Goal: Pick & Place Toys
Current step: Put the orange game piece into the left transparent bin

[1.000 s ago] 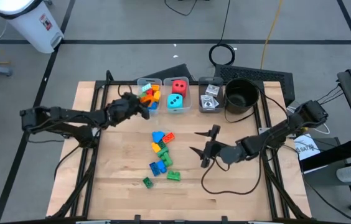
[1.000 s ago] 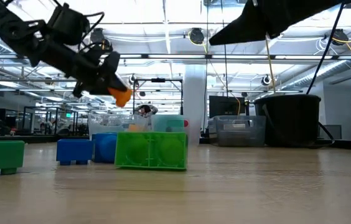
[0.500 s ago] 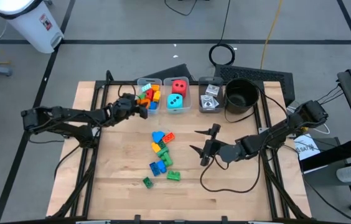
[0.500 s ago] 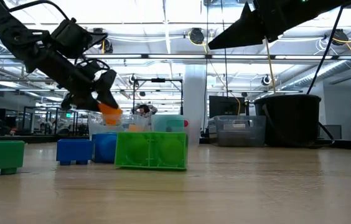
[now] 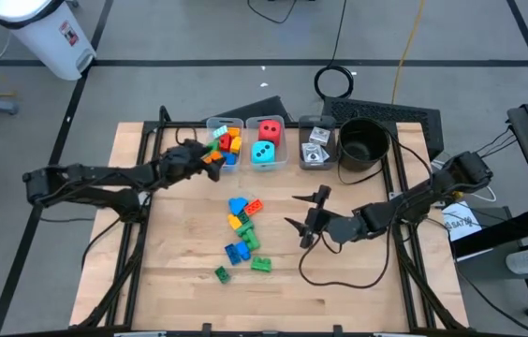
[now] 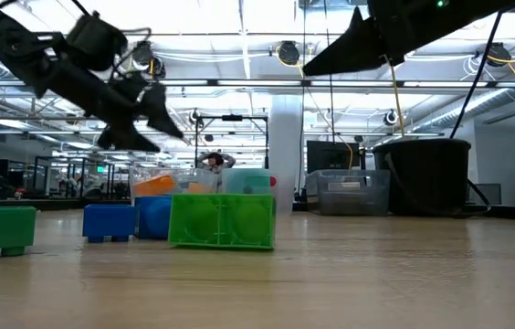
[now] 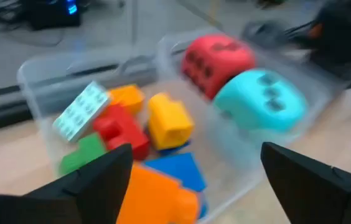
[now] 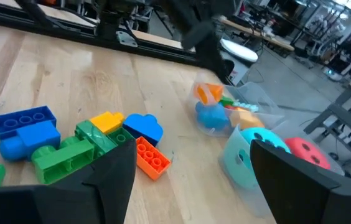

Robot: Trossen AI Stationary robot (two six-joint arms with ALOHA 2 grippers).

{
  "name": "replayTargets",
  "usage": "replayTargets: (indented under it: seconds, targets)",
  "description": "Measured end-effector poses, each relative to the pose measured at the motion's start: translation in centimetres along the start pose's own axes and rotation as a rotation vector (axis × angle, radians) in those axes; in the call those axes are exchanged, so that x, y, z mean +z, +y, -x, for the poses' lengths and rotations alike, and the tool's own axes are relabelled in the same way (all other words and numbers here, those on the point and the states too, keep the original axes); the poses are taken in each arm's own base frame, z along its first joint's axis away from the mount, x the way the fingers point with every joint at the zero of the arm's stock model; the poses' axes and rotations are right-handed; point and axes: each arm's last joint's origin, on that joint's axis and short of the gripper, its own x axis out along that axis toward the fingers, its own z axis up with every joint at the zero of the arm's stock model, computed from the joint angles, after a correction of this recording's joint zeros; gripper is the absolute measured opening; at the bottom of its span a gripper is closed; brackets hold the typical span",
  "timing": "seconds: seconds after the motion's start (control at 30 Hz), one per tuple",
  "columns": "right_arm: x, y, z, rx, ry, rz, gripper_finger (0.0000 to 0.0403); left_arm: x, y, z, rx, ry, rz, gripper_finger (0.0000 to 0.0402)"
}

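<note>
My left gripper [image 5: 210,159] hangs open just above the left clear bin [image 5: 225,142] at the table's far side. An orange brick [image 7: 160,199] lies in that bin below the spread fingers, on the other bricks [image 7: 126,121]; in the low view the orange brick [image 6: 154,184] sits at bin height, clear of my left gripper [image 6: 148,123]. The middle bin holds a red die [image 5: 269,129] and a teal die [image 5: 264,153]. Several loose bricks [image 5: 242,229] lie on the table's middle. My right gripper [image 5: 303,215] hovers open to their right, holding nothing.
A third clear bin with small cards [image 5: 316,145] and a round black pot [image 5: 365,142] stand to the right of the dice bin. Bare wood lies to the left of the loose bricks and along the near edge [image 5: 339,290].
My left gripper dipped toward the left bin with the orange brick, opened and let it go. The brick dropped into the bin among the other bricks. The gripper has since risen a little.
</note>
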Motion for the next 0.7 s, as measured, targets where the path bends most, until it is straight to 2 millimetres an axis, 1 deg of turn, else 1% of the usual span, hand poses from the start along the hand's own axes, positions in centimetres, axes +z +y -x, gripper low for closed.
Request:
replayTargets:
  seconds: [0.1,0.17,0.33,0.43,0.5,0.57,0.7]
  targets:
    - [-0.3,-0.1,-0.6,0.032,0.009,-0.046,0.0281,1.1,-0.3,1.1,-0.092,-0.045,0.022,0.0370]
    - [-0.4,-0.1,-1.6,0.081,0.000,-0.090,0.0281,1.8,-0.5,1.8,-0.161,-0.073,0.046,0.0374]
    - [-1.2,0.3,-4.6,0.197,-0.077,-0.175,0.0281,2.8,-0.9,3.2,-0.299,-0.104,0.073,0.0378]
    - [-2.4,0.2,-7.2,0.211,-0.089,-0.203,0.0277,2.8,-1.1,3.3,-0.340,-0.096,0.068,0.0379]
    - [-3.4,0.0,-9.0,0.206,-0.039,-0.220,0.0266,2.7,-1.3,3.4,-0.354,-0.093,0.065,0.0379]
    - [-3.9,-0.2,-10.8,0.215,0.004,-0.232,0.0247,2.7,-1.5,3.3,-0.363,-0.098,0.064,0.0379]
    - [-5.0,-0.2,-13.6,0.185,0.116,-0.209,0.0190,2.5,-1.6,3.0,-0.364,-0.088,0.042,0.0379]
